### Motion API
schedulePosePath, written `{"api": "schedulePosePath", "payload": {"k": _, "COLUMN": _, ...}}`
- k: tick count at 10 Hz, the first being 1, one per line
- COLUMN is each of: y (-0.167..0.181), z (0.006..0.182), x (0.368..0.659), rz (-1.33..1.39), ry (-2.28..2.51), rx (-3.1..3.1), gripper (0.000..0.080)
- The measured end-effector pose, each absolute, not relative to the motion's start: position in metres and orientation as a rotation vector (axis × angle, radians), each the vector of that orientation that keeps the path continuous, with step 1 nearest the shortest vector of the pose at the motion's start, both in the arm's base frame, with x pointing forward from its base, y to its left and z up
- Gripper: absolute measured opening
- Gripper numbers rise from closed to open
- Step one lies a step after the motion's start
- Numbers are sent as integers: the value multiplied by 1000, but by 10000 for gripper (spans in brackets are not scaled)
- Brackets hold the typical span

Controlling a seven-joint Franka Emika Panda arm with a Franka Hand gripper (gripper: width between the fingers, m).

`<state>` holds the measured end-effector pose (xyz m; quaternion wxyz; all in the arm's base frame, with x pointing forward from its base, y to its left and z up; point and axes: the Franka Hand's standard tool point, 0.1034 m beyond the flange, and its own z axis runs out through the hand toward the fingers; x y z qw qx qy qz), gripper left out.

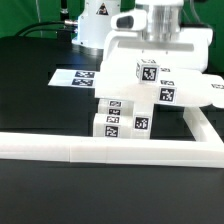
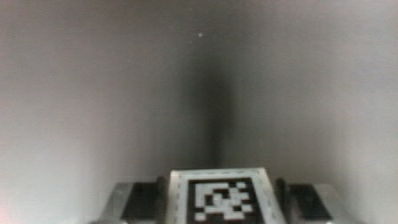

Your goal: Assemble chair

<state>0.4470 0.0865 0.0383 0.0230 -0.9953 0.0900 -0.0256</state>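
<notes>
Several white chair parts with black-and-white tags stand bunched together (image 1: 122,112) just behind the front rail. My gripper (image 1: 148,62) comes down from above behind this bunch, close to the table, at a tagged white chair part (image 1: 146,73). In the wrist view this tagged part (image 2: 222,198) sits squarely between the two dark fingers (image 2: 146,201), which press on both of its sides. My gripper (image 2: 222,205) is shut on it. Beyond it the wrist view shows only a blurred pale surface.
A long white L-shaped border rail (image 1: 100,151) runs along the front and up the exterior view's right side (image 1: 203,128). The marker board (image 1: 78,77) lies flat on the black table behind the parts. The robot's base (image 1: 98,22) stands at the back.
</notes>
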Motion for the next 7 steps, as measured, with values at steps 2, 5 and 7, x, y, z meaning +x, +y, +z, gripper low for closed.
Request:
{"api": "schedulePosePath", "payload": {"k": 2, "y": 88, "z": 69, "x": 446, "rz": -42, "ry": 318, "rx": -3043, "gripper": 284}}
{"api": "schedulePosePath", "payload": {"k": 5, "y": 83, "z": 105, "x": 464, "rz": -33, "ry": 314, "rx": -3015, "gripper": 284}}
{"api": "schedulePosePath", "payload": {"k": 7, "y": 83, "z": 103, "x": 462, "rz": -24, "ry": 313, "rx": -3017, "gripper": 284}}
